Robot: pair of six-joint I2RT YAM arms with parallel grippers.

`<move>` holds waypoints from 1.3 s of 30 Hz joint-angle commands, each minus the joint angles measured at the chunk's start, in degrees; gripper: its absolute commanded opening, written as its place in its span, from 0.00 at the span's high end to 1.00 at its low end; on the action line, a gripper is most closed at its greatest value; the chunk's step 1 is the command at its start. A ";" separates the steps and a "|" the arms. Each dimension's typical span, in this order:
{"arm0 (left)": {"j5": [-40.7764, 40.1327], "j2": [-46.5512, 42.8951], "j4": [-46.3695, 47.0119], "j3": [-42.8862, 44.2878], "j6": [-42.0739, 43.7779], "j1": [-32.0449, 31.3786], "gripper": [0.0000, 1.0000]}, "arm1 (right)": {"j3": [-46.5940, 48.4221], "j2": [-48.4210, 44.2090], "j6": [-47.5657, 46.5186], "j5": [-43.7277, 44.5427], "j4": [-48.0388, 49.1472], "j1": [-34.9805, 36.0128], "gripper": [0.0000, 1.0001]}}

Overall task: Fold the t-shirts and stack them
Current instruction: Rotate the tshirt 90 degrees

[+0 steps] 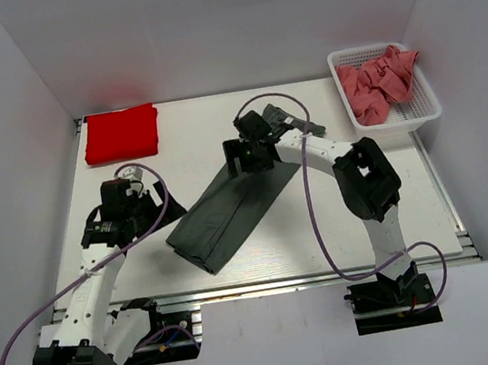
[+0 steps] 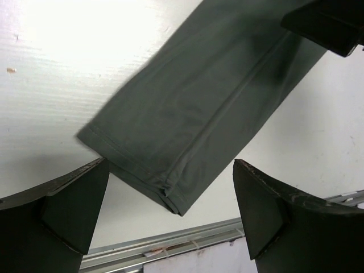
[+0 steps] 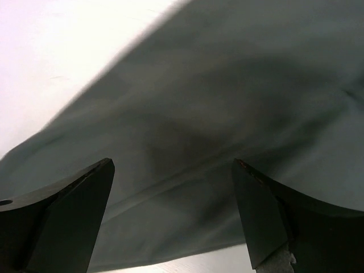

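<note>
Dark grey t-shirt: folded to a long strip, diagonal, mid-surface. Left tool, right tool: both spread, empty. Step, judged: cross-fold pending; next, pinch one end.

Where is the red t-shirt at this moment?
In the top external view, the red t-shirt lies folded at the far left corner of the table, apart from the dark grey t-shirt at the centre.

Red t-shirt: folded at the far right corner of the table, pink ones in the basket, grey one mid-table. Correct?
Not quite. The red t-shirt lies folded at the far left corner of the table, as the top external view shows. The rest holds: the pink t-shirts are in the basket, and the grey t-shirt is mid-table.
</note>
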 commanded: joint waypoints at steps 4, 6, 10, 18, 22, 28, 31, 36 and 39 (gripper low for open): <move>-0.41 -2.10 1.73 -4.19 -0.36 0.24 0.00 | -0.08 -2.29 12.57 18.51 -8.83 -2.31 0.10; 0.13 -2.80 2.44 -4.81 -0.89 0.24 0.00 | -1.06 -3.43 15.11 20.36 -9.00 -2.75 0.10; 0.65 -2.72 2.97 -5.34 -0.89 0.24 0.00 | -0.27 -2.38 19.07 21.16 -10.93 -5.21 0.10; 1.18 -0.07 2.97 -4.72 -0.36 0.24 0.00 | 8.60 5.97 21.46 20.98 -14.02 -11.19 0.10; 0.57 0.98 3.50 -4.72 -0.36 0.24 0.00 | 15.70 13.24 15.94 19.58 -13.75 -12.86 0.10; 0.39 3.96 4.89 -4.19 -0.36 0.24 0.00 | 26.61 22.47 7.32 17.13 -17.09 -13.21 0.10; 2.05 6.24 5.61 -4.19 -0.36 0.24 0.00 | 34.34 28.96 -1.12 14.22 -17.09 -12.86 0.10; 3.12 8.36 7.62 -3.67 -0.36 0.24 0.00 | 36.73 30.23 -8.58 6.05 -4.49 -13.21 0.10; 3.64 9.50 8.76 -3.67 -0.36 0.24 0.00 | 36.90 30.67 -14.29 1.05 2.12 -13.04 0.10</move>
